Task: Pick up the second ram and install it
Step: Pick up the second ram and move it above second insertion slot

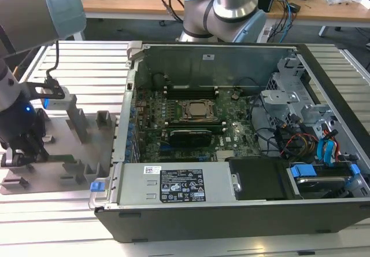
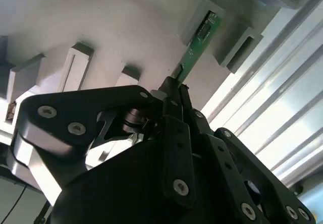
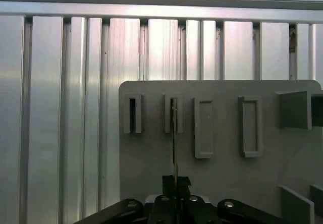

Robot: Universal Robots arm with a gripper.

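Black tool (image 2: 174, 89), clamped on second ram (image 2: 198, 42)

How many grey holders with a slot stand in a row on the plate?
4: two narrow holders, the green stick standing in the second, then two wider ones. Others may be hidden.

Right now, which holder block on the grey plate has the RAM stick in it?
The narrow slotted block beside the edge block, whose slot is empty. The second ram runs edge-on from it into the gripper.
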